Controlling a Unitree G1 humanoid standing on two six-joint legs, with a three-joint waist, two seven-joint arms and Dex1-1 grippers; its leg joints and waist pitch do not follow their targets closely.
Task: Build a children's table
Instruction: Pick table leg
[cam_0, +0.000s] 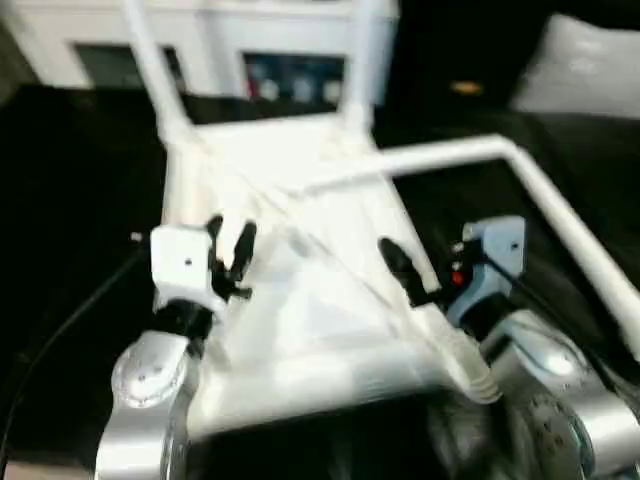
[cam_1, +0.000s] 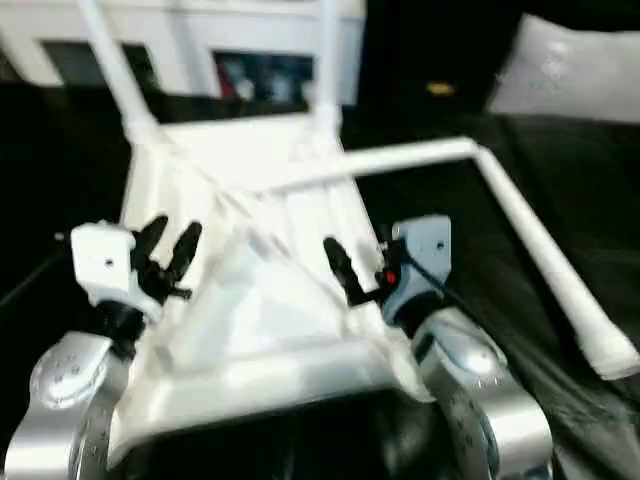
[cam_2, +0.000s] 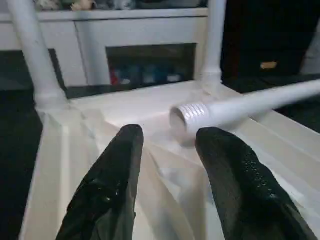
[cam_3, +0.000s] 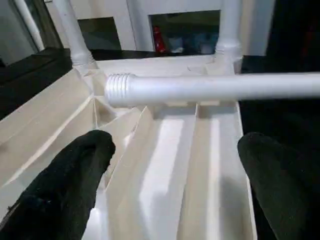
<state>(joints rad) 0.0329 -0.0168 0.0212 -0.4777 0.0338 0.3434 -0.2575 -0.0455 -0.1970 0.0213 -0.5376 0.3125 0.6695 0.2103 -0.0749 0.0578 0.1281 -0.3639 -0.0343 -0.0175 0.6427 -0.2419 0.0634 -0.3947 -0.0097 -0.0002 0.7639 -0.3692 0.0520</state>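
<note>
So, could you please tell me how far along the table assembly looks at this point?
Two legs already stand upright in the far corner sockets of the upside-down tabletop. A third leg lies loose across its ribbed underside, its threaded end unseated, and another leg lies on the black cover. Neither the left gripper nor the right gripper holds anything. Two legs remain.

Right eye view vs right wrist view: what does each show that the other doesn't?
Right eye view alone: the left gripper and right gripper, both open and holding nothing, over the upturned table top, and a second loose leg on the black work table.

Right wrist view alone: the threaded end of the loose leg lying across the top, and the ribs close up.

Both: that crosswise leg and two upright legs in the far corner sockets.
</note>
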